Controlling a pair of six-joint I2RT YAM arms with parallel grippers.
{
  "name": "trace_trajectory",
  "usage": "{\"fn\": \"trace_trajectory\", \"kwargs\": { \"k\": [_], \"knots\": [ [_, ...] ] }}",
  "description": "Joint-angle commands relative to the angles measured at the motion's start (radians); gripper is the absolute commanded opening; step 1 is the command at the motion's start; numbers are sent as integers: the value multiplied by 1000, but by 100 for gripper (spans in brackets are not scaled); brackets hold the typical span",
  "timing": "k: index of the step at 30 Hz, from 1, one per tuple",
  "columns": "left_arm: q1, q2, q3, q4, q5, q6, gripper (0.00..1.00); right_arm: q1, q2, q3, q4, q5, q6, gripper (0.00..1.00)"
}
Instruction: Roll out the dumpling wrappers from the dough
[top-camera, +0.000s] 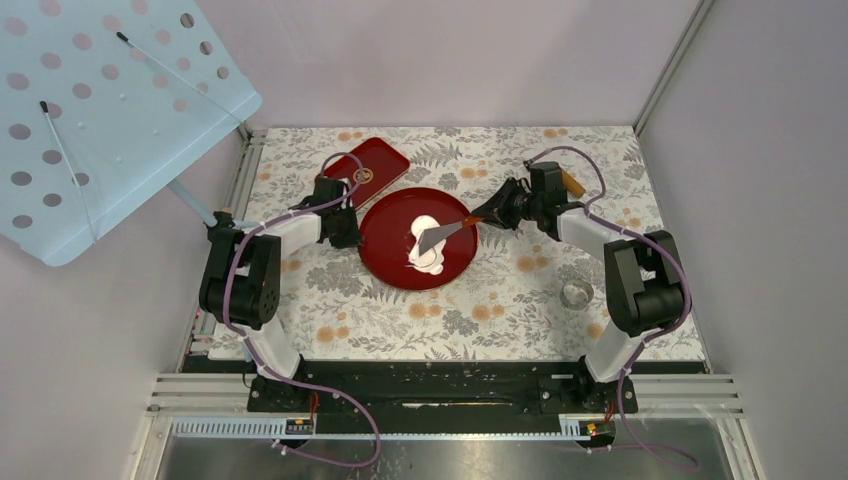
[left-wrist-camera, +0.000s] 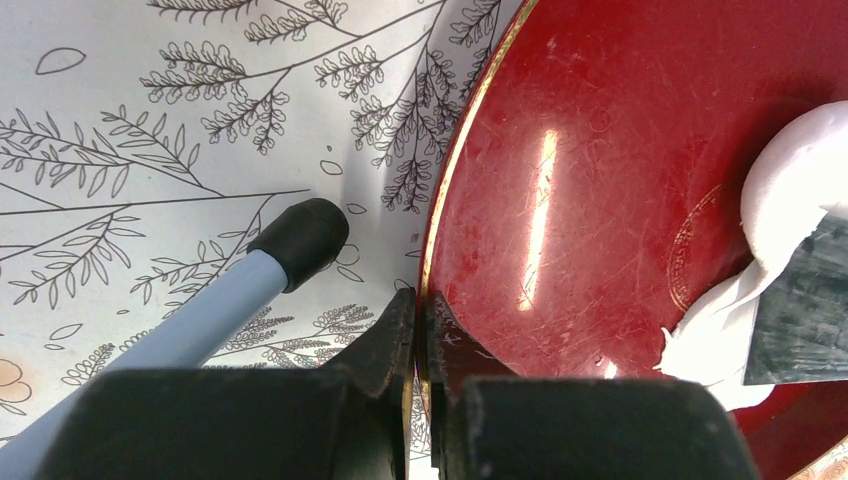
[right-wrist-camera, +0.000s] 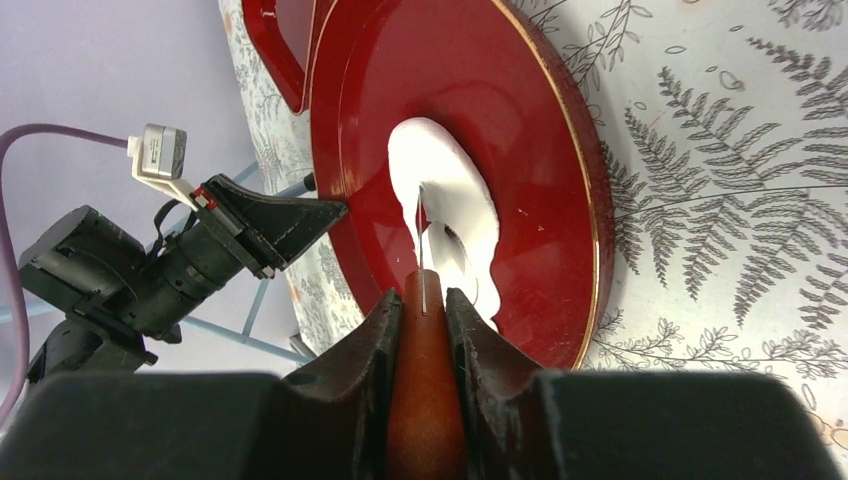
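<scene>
Dough: white dough (top-camera: 424, 226) lies mid round red plate (top-camera: 385, 240), at the table's centre; I cannot tell any single wrapper disc apart.
Scraper: scraper (top-camera: 434, 239) has its blade on the dough, and its long axis runs right and slightly far.
Right gripper: right gripper (top-camera: 480, 218) is clamped on the scraper's wooden handle, with the dough to its left.
Left gripper: left gripper (top-camera: 345, 228) is pinched on the plate's left rim, with the dough to its right.
Views: the right wrist view shows the blade edge-on beside a hole in the dough; the left wrist view shows a thin flap at the blade.

Glossy plate (left-wrist-camera: 600, 200); matt dough (right-wrist-camera: 450, 190); wooden spatula handle (right-wrist-camera: 425, 400)
</scene>
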Motion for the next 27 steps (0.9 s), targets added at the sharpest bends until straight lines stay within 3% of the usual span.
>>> {"fn": "trace_trajectory", "kwargs": {
  "k": [1, 10, 21, 27],
  "knots": [
    [-3, 3, 38, -36, -52, 25, 0, -40, -46, 58, -76, 169, -56, 0],
    [-8, 2, 41, -40, -66, 26, 0, -97, -5, 141, -184, 212, -89, 0],
    [-17, 6, 46, -43, -77, 29, 0, -87, -63, 235, -341, 319, -382, 0],
    [-19, 7, 46, -43, -75, 30, 0, -20, -143, 262, -401, 332, -580, 0]
  ]
}}
